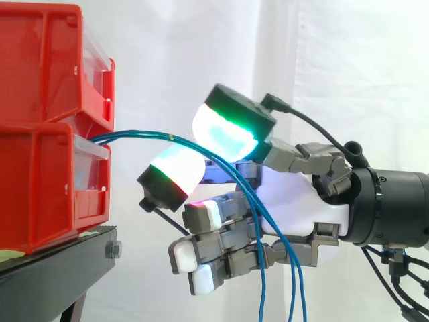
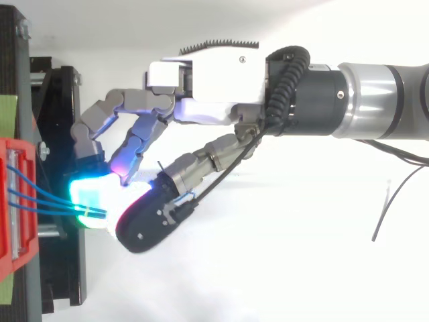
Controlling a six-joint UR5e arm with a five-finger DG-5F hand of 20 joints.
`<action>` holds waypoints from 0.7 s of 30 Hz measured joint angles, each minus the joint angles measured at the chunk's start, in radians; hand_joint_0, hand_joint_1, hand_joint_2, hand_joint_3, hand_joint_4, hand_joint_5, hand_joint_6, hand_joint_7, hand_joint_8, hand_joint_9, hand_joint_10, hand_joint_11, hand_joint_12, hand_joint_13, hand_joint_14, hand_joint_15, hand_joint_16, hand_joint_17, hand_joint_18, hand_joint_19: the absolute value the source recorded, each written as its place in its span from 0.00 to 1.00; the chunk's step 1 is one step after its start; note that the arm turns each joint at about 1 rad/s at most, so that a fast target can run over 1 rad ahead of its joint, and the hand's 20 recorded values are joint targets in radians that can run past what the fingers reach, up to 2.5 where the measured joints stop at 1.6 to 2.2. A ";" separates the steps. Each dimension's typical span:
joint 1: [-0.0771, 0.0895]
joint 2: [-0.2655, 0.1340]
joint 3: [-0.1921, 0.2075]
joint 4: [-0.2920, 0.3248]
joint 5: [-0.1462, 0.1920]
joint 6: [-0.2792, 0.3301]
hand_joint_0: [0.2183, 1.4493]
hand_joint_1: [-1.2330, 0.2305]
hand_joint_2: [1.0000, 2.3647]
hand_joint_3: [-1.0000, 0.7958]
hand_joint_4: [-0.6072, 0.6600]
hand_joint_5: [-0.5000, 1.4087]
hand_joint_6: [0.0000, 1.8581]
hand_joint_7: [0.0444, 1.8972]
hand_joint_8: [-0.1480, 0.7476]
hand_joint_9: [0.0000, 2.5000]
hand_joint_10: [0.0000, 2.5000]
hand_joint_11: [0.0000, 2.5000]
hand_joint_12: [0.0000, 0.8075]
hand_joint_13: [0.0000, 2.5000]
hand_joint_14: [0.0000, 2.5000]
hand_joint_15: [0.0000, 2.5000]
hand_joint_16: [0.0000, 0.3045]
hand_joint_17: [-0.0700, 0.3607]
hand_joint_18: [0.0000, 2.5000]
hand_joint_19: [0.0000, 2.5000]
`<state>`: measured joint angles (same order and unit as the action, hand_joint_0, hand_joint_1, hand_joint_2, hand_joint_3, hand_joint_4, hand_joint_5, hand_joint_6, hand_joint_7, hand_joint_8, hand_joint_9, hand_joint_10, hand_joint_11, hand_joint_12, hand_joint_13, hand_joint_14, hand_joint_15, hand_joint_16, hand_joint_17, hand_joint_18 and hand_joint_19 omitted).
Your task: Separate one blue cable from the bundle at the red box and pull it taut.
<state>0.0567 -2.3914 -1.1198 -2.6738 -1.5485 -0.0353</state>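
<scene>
Several thin blue cables (image 1: 144, 136) leave the gap between the two stacked red bins (image 1: 47, 127) at the left, arc to the right and hang down slack in front of the hand (image 1: 295, 201). From above, the blue cables (image 2: 40, 194) converge at the point where two glowing cyan-green fingertips (image 2: 90, 194) meet. From the side, the bundle runs past the upper pad (image 1: 231, 127) and the lower pad (image 1: 175, 173), which are not closed on it, just right of the bins. The other fingers curl under the palm (image 2: 201, 80). One cable hangs apart, to the left of the rest.
The bins sit on a black stand (image 1: 60, 261) with a bolt at its near corner. A white curtain hangs behind. A loose thin dark wire (image 2: 389, 201) lies at the right on the white floor.
</scene>
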 measured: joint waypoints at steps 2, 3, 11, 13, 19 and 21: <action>0.000 0.000 0.000 0.000 0.000 0.000 0.23 0.40 0.00 0.28 0.54 0.18 0.44 0.52 0.50 0.40 0.01 0.36 0.46 0.33 0.01 0.24 0.16 0.42 0.28 0.28; 0.000 0.000 0.000 0.000 0.000 0.000 0.23 0.41 0.00 0.28 0.54 0.18 0.43 0.51 0.51 0.40 0.01 0.36 0.46 0.33 0.01 0.24 0.17 0.43 0.28 0.28; 0.000 0.000 0.000 0.000 0.001 -0.001 0.25 0.31 0.00 0.28 0.54 0.18 0.42 0.54 0.49 0.39 0.01 0.37 0.45 0.32 0.01 0.25 0.16 0.42 0.27 0.29; 0.000 0.000 0.000 0.000 0.001 -0.001 0.29 0.26 0.00 0.28 0.52 0.18 0.44 0.55 0.48 0.38 0.01 0.37 0.43 0.32 0.01 0.25 0.15 0.41 0.26 0.28; 0.000 0.000 0.000 0.000 0.001 0.000 0.36 0.25 0.01 0.37 0.44 0.17 0.47 0.60 0.47 0.38 0.01 0.37 0.42 0.32 0.01 0.24 0.15 0.40 0.27 0.28; 0.000 0.000 0.000 0.000 0.001 0.000 0.34 0.28 0.01 0.41 0.43 0.16 0.47 0.61 0.46 0.38 0.01 0.37 0.41 0.32 0.01 0.24 0.15 0.40 0.27 0.28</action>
<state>0.0570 -2.3913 -1.1194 -2.6737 -1.5477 -0.0353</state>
